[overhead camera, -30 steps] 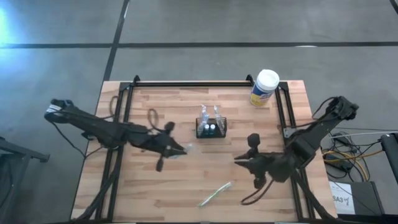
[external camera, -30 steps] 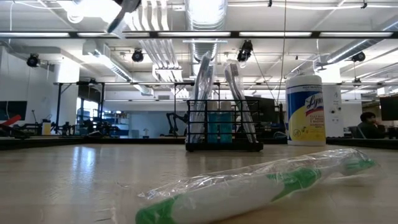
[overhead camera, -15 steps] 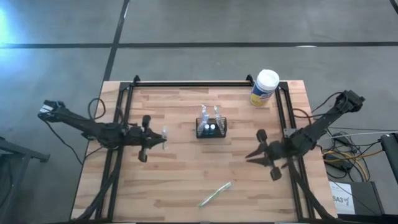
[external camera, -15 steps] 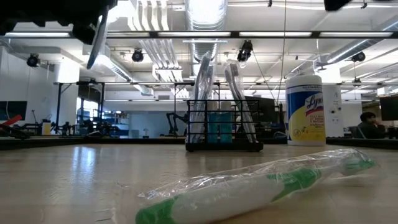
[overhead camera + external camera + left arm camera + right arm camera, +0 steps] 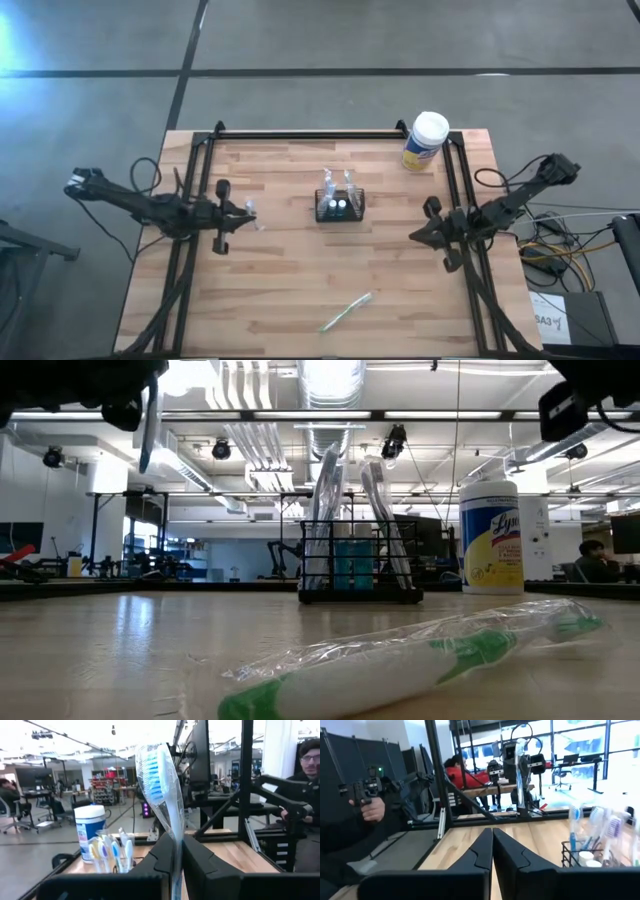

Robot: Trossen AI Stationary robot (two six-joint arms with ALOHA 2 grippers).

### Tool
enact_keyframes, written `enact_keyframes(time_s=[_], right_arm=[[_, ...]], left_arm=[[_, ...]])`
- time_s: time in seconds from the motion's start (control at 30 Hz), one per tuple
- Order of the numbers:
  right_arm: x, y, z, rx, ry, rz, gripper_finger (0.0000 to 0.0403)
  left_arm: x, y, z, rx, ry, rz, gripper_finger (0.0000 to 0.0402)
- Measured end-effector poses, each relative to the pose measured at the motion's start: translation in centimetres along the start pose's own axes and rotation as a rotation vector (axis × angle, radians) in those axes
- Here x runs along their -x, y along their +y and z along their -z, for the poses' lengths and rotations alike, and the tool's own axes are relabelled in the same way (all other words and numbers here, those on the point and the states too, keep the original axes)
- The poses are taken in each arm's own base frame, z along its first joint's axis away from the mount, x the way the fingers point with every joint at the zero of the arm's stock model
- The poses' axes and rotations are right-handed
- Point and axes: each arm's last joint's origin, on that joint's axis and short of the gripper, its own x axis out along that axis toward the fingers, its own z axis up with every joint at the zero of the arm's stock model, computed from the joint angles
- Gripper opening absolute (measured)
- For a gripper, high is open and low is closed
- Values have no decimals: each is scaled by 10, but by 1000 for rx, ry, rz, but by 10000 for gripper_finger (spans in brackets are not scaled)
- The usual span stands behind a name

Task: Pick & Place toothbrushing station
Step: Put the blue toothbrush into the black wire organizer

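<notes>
Holder [image 5: 340,206] at worktop [image 5: 300,290] centre, brushes upright inside. Left claw [image 5: 176,851] clamped on wrapped blue-bristled toothbrush [image 5: 159,780], raised near left edge. Right claw [image 5: 492,839] fully closed, empty, at right edge. Second wrapped toothbrush [image 5: 346,311] lying near front edge. Risk: slick film slipping between fingers; misaligned insertion tipping light holder.

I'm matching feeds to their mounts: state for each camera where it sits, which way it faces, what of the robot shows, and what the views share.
High: overhead, looking straight down; both arms, left pincer, right pincer.
Low: at tabletop height, looking level across; arm parts at the top corners.
Left wrist: on the left arm, facing across the table; its fingers clamp a wrapped toothbrush.
Right wrist: on the right arm, facing the left arm; its fingers are shut on nothing.
Shared: the black holder appears in all four views.
</notes>
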Motion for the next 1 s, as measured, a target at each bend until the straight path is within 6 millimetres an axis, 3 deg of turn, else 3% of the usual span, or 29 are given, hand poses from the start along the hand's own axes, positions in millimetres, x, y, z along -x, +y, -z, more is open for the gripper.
enact_keyframes(time_s=[0.27,0.67,1.0], right_arm=[[9,-11,26,-10,-72,15,8],[6,-10,30,67,-29,24,8],[7,-11,25,151,-80,52,8]], left_arm=[[12,3,9,-52,-52,20,22],[21,4,28,-127,-49,36,22],[17,18,12,-136,-97,-17,22]])
